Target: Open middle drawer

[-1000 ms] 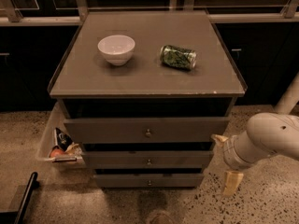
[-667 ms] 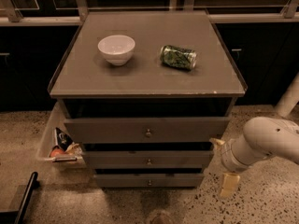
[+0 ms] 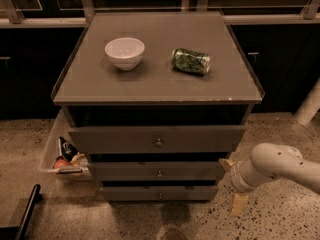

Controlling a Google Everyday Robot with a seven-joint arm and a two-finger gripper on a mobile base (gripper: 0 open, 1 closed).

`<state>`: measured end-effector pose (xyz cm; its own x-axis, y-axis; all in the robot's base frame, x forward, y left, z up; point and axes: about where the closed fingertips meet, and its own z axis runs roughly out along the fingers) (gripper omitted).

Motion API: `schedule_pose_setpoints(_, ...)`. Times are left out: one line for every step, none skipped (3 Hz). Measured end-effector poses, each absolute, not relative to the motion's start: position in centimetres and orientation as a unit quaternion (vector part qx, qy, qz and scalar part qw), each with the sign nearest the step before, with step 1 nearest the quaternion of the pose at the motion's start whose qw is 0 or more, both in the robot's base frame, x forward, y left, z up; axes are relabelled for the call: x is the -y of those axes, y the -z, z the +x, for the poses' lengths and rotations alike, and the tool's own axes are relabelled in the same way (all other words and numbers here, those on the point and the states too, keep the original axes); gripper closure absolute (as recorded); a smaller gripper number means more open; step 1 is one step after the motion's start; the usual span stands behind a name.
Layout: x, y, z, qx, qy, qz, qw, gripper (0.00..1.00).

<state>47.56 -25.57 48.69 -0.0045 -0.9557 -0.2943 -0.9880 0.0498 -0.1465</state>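
Our gripper at the middle drawer's right end.
We see its tan fingers spread apart; the flat grey-brown front, second of three, carries a small round knob, with speckled floor open rightward.

Nothing legible anywhere: the green can lying near the right edge of the worktop shows only an unreadable pattern. The gripper hangs below the worktop's front right corner, fingers spread.
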Motion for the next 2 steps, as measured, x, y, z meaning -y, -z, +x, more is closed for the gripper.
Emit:
schedule_pose_setpoints(25.2,-45.8,48.1,-0.679,-0.035,-0.71,0.184,0.0)
schedule_pose_setpoints(23.6,-45.0,48.7,-0.65,-0.016,-0.722,0.235,0.0)
